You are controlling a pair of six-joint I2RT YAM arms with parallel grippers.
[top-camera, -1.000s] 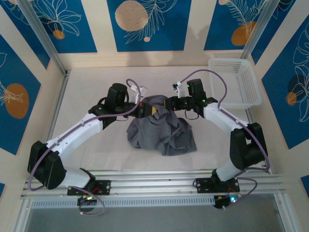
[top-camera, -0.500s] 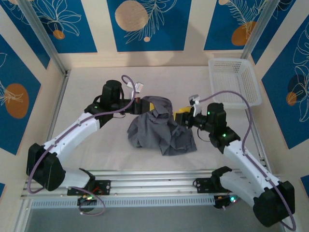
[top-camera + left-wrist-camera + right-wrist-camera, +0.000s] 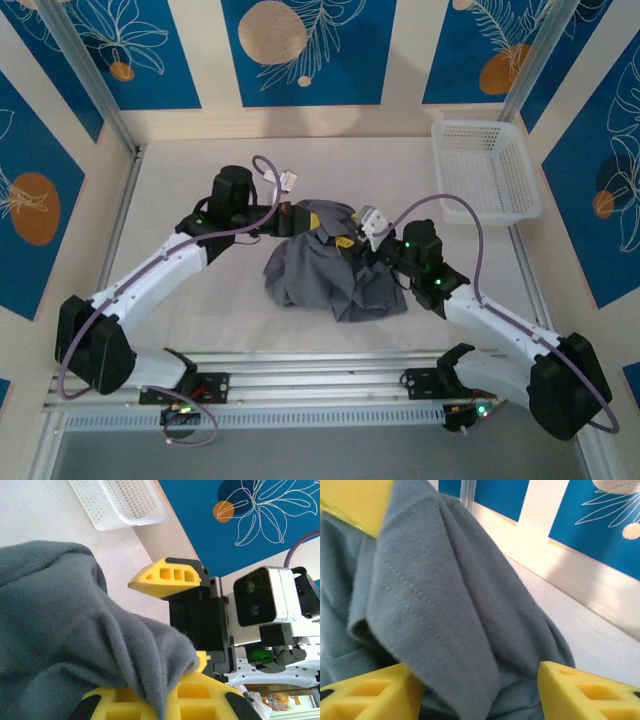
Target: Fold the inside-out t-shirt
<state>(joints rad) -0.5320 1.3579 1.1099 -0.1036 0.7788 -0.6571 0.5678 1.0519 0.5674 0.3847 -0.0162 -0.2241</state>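
blue wall panels with white flower outlines and orange discs stand behind a pale counter, seen from above. on it the grey t-shirt lies in a crumpled heap about midway between the two arms, its far edge drawn up higher than the rest. the left fingers meet that raised edge from the left, and the right fingers sit on top of the heap just beside them. a white mesh basket stands at the far right, well apart from the cloth. from the left wrist, the left fingers are pressed together at the bottom of the frame with a fold of the t-shirt pinched between them. just beyond, the right fingers are spread wide: one yellow tip stands clear above the fold, the other is mostly buried under it, and a small white camera on that wrist faces this way. from the right wrist, the right fingers show at the bottom left and bottom right, far apart, with a thick stitched ridge of grey cloth running down between them; whether either one touches it cannot be told. a yellow tip of the left fingers shows in the top left corner, against the cloth.
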